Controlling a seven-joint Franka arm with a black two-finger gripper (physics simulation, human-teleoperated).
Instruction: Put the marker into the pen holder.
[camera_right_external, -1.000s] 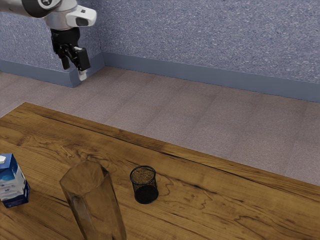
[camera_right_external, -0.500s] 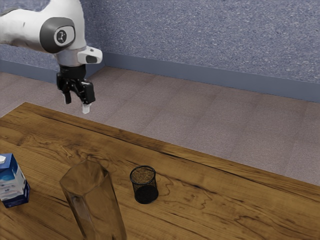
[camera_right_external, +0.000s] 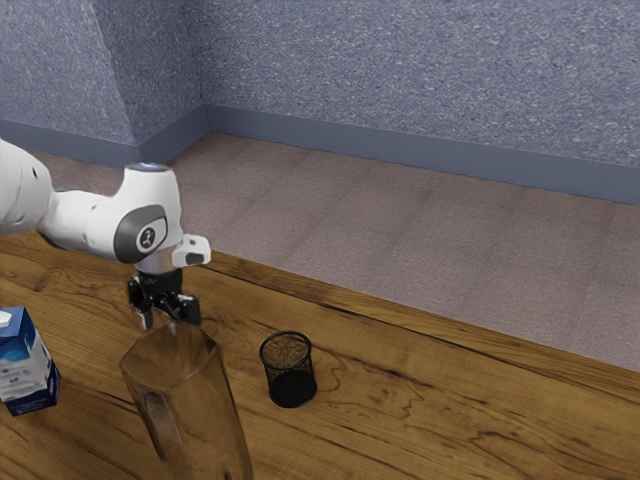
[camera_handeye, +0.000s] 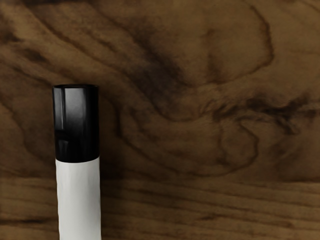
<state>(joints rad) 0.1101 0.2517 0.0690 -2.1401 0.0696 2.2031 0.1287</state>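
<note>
In the exterior view my gripper (camera_right_external: 168, 320) hangs low over the table, behind the rim of a tall glass vase, its two fingers apart: it is open. Seen from the wrist, the marker (camera_handeye: 78, 195) lies on the wood close beneath the hand, with a black cap and a white body that runs out of the picture. The black mesh pen holder (camera_right_external: 290, 370) stands upright on the table, toward the exterior view's right from the gripper.
The brownish glass vase (camera_right_external: 190, 400) stands in front of the gripper and beside the pen holder. A blue and white carton (camera_right_external: 27, 365) is at the exterior view's left edge. The wooden table (camera_right_external: 450, 400) has its far edge behind the hand.
My hand has come down a long way, from high above the floor area to just over the table. The vase, carton and pen holder have stayed put.
</note>
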